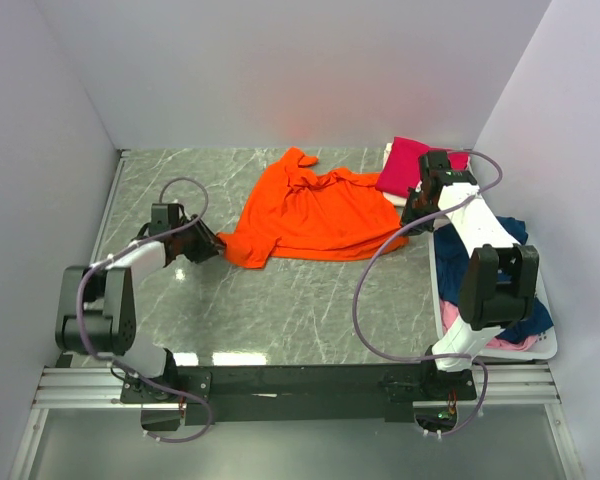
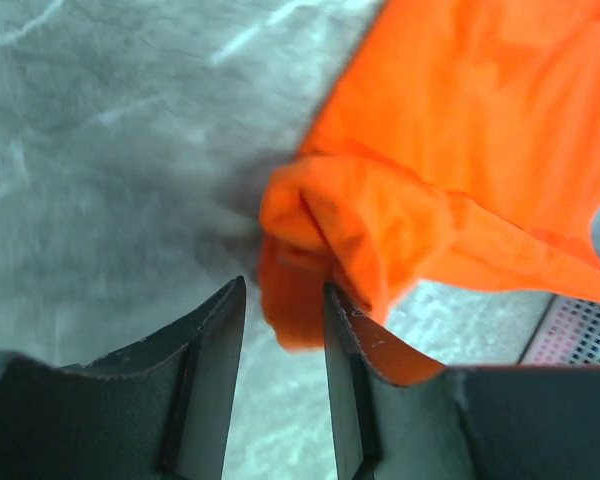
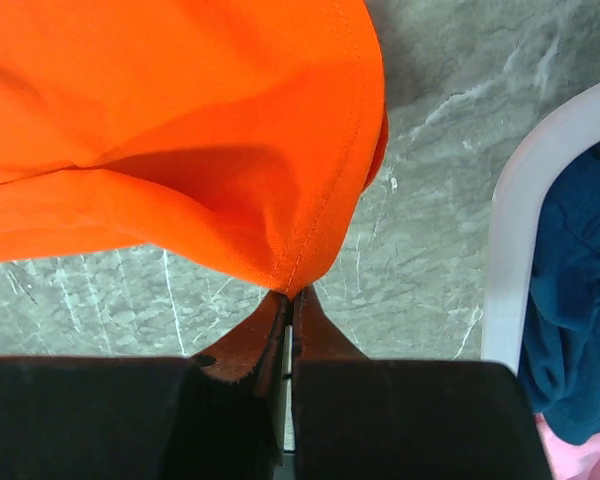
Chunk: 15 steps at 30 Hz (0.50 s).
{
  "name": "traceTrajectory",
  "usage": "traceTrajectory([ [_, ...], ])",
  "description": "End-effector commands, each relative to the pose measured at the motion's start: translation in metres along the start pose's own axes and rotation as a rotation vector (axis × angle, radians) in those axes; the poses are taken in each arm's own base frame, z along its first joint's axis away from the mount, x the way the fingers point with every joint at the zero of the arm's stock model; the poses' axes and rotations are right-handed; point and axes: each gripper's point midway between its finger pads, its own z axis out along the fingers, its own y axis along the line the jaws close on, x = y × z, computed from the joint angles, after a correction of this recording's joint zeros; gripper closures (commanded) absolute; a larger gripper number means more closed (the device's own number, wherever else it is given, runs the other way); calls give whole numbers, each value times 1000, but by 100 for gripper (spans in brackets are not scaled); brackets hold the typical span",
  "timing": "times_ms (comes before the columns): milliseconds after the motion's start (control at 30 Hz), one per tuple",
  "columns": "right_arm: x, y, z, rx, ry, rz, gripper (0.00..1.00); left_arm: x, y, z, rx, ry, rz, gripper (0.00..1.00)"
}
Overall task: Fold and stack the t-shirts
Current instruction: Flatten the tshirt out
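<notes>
The orange t-shirt (image 1: 310, 210) lies spread and rumpled across the middle of the table. My left gripper (image 1: 212, 248) is at its left corner, open. In the left wrist view that bunched corner (image 2: 340, 230) reaches between the tips of the left gripper (image 2: 285, 290), which stand apart. My right gripper (image 1: 412, 215) is shut on the shirt's right hem corner; the right wrist view shows the orange cloth (image 3: 180, 130) pinched at the closed tips (image 3: 292, 292) and lifted off the table. A magenta-pink t-shirt (image 1: 405, 162) lies folded at the back right.
A white basket (image 1: 545, 345) stands along the right side, holding a navy blue t-shirt (image 1: 455, 260) and a pale pink one (image 1: 450, 318). Its rim (image 3: 515, 220) runs close to the right of my right gripper. Walls enclose the table on three sides.
</notes>
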Motion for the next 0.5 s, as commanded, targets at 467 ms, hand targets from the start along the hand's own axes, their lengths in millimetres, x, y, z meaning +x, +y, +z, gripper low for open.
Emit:
traceTrajectory([
  [467,-12,9,-2,-45,-18,14,100,-5,4,-31,-83,-110,12,50],
])
